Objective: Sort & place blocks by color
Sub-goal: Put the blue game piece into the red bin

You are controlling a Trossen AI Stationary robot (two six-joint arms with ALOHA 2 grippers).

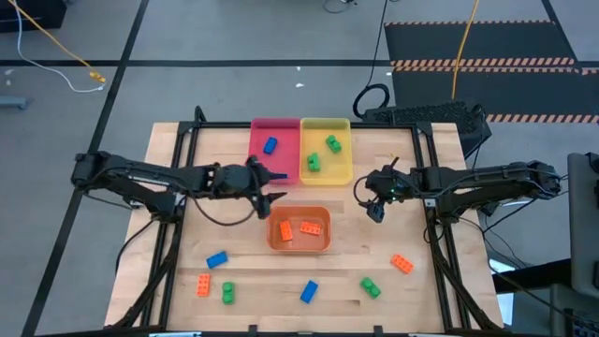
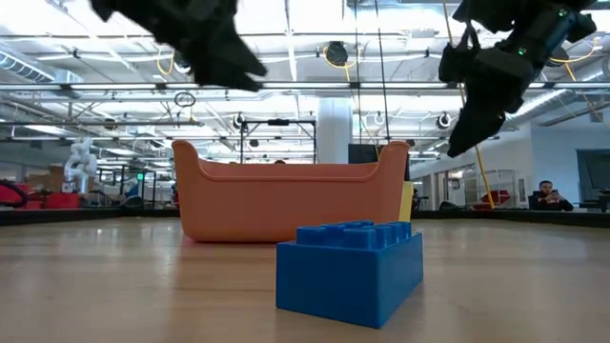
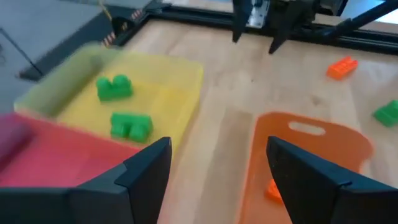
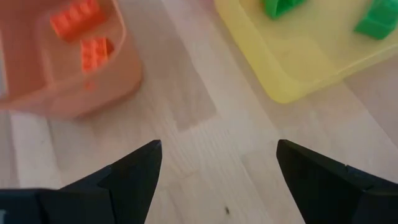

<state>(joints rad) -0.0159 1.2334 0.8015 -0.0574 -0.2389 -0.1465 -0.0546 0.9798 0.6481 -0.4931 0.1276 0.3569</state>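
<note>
Six blocks are loose on the table in front of you: a blue block, an orange block and a green block on the left side, a second blue block near the middle, and a second green block and a second orange block on the right. Already sorted: two blues in the pink tray, two greens in the yellow tray, two oranges in the orange tray.

Your left gripper hovers between the pink and orange trays, jaws apart and nothing between them. Your right gripper hangs over bare wood just right of the yellow tray, jaws spread wide, also empty.

Now the handling. These look like small hard plastic bricks, so expect them to be very light, rigid and a bit slick. They will not crush, but a glancing finger will likely skate one across the wood. Take each across its smooth flat side walls, not over the studs, with the jaws square to the long sides. Several lie at an angle to the table edge, so turn your wrist to match before you come down. Close low on the body, near the table, so it cannot tip out.
</note>
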